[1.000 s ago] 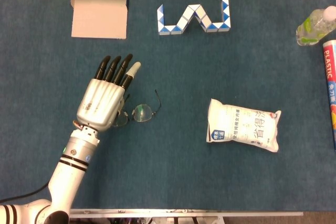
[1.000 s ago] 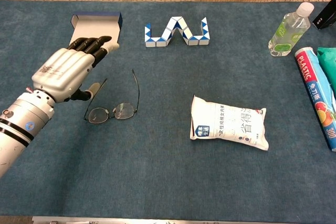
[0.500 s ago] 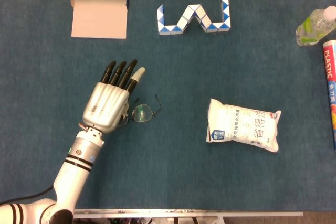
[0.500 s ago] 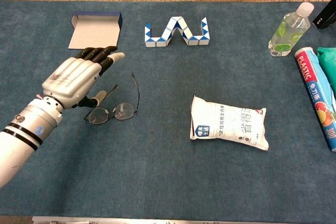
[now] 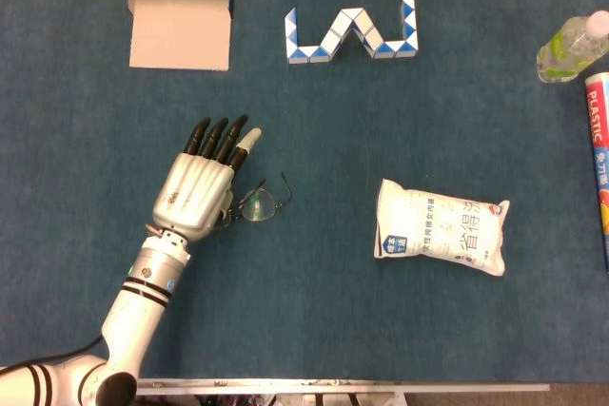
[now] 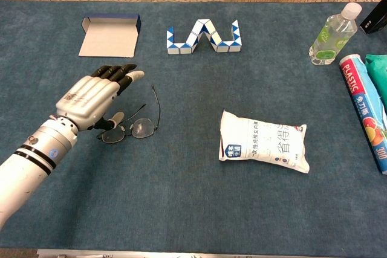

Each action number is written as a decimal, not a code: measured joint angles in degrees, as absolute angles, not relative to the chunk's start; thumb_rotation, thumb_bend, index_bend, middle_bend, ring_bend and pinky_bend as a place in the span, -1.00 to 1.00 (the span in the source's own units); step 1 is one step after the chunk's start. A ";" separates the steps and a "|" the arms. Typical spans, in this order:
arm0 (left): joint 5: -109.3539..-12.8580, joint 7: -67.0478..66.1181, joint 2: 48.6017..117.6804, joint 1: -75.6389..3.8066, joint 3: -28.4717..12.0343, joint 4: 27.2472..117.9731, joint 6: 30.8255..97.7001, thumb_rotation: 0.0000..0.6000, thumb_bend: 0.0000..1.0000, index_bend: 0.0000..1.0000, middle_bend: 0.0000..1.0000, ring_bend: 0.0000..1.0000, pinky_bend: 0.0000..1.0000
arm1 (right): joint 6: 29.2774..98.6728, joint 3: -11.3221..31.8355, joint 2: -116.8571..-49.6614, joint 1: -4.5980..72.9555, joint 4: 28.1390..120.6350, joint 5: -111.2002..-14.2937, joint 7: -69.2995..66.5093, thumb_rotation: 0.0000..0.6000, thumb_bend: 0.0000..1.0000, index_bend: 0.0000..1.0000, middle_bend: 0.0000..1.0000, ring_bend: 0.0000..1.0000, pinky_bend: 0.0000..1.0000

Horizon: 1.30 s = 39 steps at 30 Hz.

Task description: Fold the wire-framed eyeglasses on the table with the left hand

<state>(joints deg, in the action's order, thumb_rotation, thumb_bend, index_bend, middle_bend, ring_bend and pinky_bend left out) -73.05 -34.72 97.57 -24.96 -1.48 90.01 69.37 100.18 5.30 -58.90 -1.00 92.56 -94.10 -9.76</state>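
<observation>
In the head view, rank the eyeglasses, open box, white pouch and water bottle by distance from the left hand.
1. eyeglasses, right beside the left hand
2. open box, far edge above it
3. white pouch, out to the right
4. water bottle, far right corner

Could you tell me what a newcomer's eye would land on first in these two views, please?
Most likely the silver left hand, fingers extended, over the left side of the wire-framed eyeglasses on the blue table. Next come the white packet lying to the right and the blue-and-white zigzag puzzle at the far edge, beside an open box.
</observation>
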 measured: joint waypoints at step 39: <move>-72.30 -28.59 98.10 -23.31 -1.12 85.83 67.59 1.00 -0.20 -0.90 -1.00 -1.00 -1.00 | 100.53 5.66 -58.68 -1.31 92.54 -93.80 -10.47 1.00 -0.54 -0.10 -0.12 -0.44 -0.46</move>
<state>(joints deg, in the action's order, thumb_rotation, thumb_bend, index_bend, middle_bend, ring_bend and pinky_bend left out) -72.30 -28.59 98.10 -23.31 -1.12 85.83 67.59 100.53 5.66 -58.68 -1.31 92.54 -93.80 -10.47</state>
